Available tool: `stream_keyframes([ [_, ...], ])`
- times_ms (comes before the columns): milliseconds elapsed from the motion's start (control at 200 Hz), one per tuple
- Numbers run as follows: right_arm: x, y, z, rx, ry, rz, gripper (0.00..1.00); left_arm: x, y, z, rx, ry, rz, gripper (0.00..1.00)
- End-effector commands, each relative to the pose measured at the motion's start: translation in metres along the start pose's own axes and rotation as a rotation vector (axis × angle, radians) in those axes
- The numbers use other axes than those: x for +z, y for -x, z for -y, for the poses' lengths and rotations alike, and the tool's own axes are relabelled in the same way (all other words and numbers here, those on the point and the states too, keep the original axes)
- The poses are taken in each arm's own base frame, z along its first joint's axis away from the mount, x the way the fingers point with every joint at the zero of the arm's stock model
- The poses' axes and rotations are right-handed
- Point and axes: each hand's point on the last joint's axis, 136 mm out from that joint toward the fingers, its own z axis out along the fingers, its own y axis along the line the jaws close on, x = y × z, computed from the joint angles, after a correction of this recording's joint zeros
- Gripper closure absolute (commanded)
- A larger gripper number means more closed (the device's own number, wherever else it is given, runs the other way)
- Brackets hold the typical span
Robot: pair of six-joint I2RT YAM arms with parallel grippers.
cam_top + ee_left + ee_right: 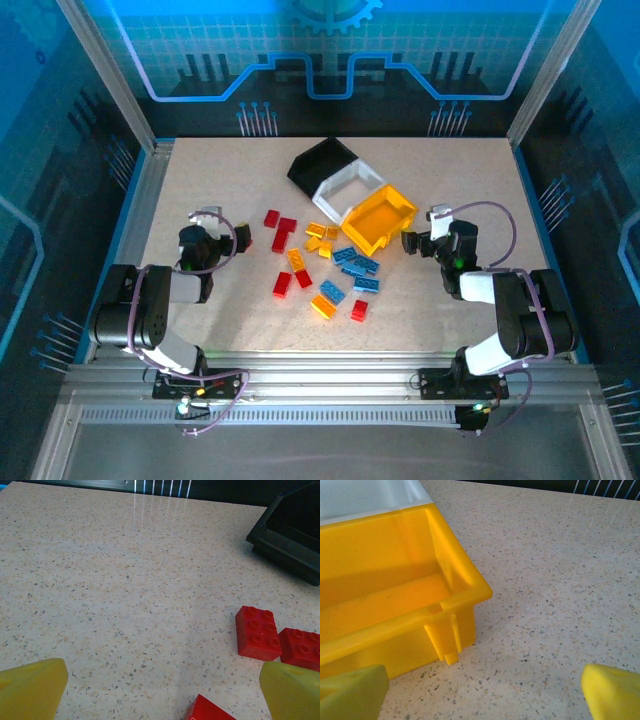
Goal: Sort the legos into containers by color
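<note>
Sorting is judged to be at its start: the legos [357, 265] are spread on the surface [125, 580] btwn the two arms, and no brick is seen in the containers [378, 222].

L jaws are spread wide w/ nothing held. One red brick [205, 711] is cut off by the frame's lower edge, btwn the pads and nearer the right one. Two red bricks [260, 632] lie touching, ahead and to the right of the jaws, w/ the black bin [290, 535] further ahead-right.

R jaws are likewise wide apart, nothing gripped. The yellow bin [385, 625] sits just ahead-left and the white bin [365, 495] beyond it.

Next move, as judged: L jaws are to be lowered over the nearest red brick, squared to its sides and closed. Which bin is meant for red can't be told.
</note>
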Motion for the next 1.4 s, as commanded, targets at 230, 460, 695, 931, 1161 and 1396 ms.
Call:
stream_keyframes([
  [230, 0.001, 0.013, 0.007, 0.000, -0.015, 0.047, 0.00, 0.001, 0.012, 0.007, 0.022, -0.030, 0.036, 0.01],
  [460, 0.001, 0.024, 0.012, 0.021, -0.038, -0.004, 0.00, -0.015, 0.025, 0.003, 0.010, 0.004, 0.103, 0.01],
  [695, -0.012, 0.032, 0.042, 0.201, -0.166, -0.128, 0.00, -0.036, 0.055, -0.015, -0.083, 0.142, 0.066, 0.01],
  [931, -0.030, 0.032, 0.059, 0.433, -0.249, -0.424, 0.00, -0.057, 0.064, -0.032, -0.303, 0.301, -0.107, 0.01],
  [1161, -0.052, 0.051, 0.031, 0.626, -0.111, -0.473, 0.00, -0.084, 0.058, -0.026, -0.350, 0.348, -0.251, 0.01],
  [1396, -0.078, 0.060, 0.008, 0.702, -0.040, -0.503, 0.00, -0.115, 0.053, -0.011, -0.430, 0.315, -0.357, 0.01],
])
